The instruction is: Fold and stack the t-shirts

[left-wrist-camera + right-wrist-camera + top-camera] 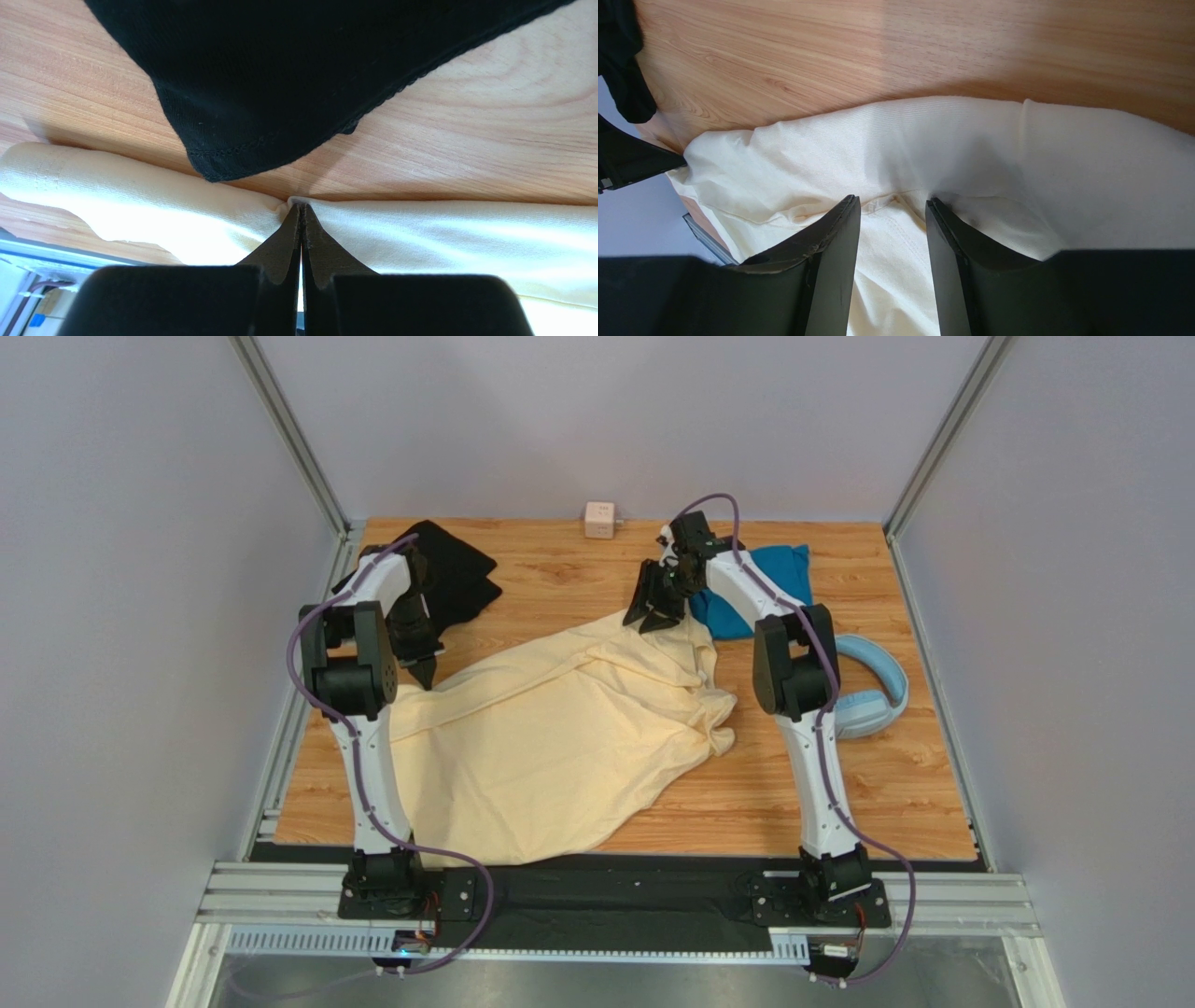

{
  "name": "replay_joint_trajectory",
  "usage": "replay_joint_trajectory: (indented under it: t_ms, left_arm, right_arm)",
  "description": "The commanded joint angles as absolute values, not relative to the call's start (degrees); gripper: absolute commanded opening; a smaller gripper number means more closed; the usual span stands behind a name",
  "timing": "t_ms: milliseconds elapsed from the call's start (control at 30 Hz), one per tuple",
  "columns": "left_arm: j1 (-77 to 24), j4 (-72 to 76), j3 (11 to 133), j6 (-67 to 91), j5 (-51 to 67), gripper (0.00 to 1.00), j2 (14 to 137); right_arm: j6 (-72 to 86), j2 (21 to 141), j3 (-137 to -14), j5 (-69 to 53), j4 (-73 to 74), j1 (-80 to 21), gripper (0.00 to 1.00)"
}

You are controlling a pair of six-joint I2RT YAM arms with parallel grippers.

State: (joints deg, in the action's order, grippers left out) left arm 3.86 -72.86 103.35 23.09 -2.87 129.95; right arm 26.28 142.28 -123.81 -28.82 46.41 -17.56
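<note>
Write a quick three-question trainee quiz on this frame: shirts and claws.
1. True or false: the left claw is shut on an edge of the cream-yellow shirt.
2. Which colour of shirt lies at the table's far left corner? A black, B teal, C cream-yellow.
3. Fill in: the right claw has its fingers apart over the ___ shirt.

Key: 1 true. 2 A, the black shirt. 3 cream-yellow.
</note>
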Motion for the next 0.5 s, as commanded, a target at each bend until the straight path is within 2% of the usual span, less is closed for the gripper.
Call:
replay_joint_trajectory:
  t_ms: [0, 200, 233, 300, 333, 467]
  left_arm:
    - [4.22, -72.95, 104.41, 22.15, -2.02, 0.0, 128.76]
    - [4.13, -72.95, 104.77, 22.24, -1.67, 0.0, 129.02]
    - [4.22, -72.78, 104.77, 22.15, -1.76, 0.0, 129.02]
    - [4.13, -72.86, 104.59, 22.15, -1.76, 0.0, 129.11]
    - [4.13, -72.86, 104.5, 22.06, -1.76, 0.0, 129.11]
    - [4.22, -72.69, 104.5, 22.15, -1.58, 0.0, 129.2]
  right_arm:
    - [25.66, 143.44, -124.37, -29.62, 45.35, -17.84, 0.45]
    - [25.58, 143.88, -123.84, -29.62, 45.53, -18.19, 0.42]
    - [25.49, 143.79, -123.75, -29.71, 45.53, -18.19, 0.35]
    - [25.4, 143.7, -123.75, -30.06, 45.44, -18.37, 0.3]
    - [25.31, 143.61, -123.75, -30.49, 45.53, -18.37, 0.23]
    - [25.05, 143.18, -123.22, -32.25, 45.53, -18.72, 0.19]
